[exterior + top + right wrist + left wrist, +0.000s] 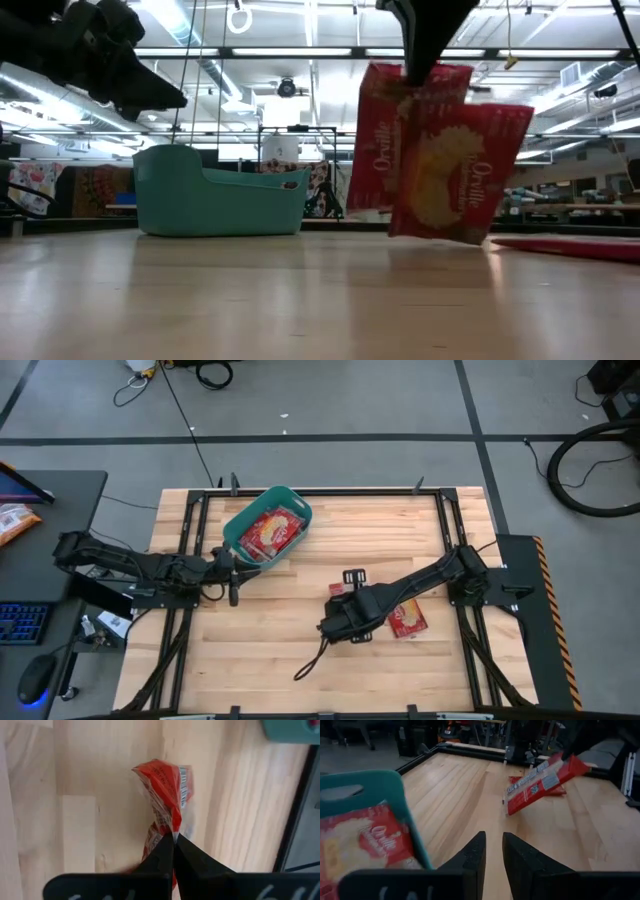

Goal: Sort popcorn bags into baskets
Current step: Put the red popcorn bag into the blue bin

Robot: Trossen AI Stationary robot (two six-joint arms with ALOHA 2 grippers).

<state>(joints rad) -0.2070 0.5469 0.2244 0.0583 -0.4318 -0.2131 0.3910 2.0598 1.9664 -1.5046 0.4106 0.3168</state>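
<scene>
So we're holding a popcorn bag [440,160] pinched in the right jaws [174,836], dangling long-side-down above the tabletop [280,640], with the basket [240,525] over by our empty, slightly parted left jaws [492,851].

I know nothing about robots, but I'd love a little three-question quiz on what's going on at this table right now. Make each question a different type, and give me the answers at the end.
1. True or false: the teal basket already has popcorn bags in it.
2. Which gripper holds a popcorn bag off the table? A) left gripper B) right gripper
3. Fill in: one more red bag lies flat on the ____, beside the right arm.

Key
1. True: red bags show inside it from above.
2. B: its fingers are pinched shut on the bag's edge, and the bag hangs clear of the wood. The left gripper waits by the basket, holding nothing.
3. table.
</scene>
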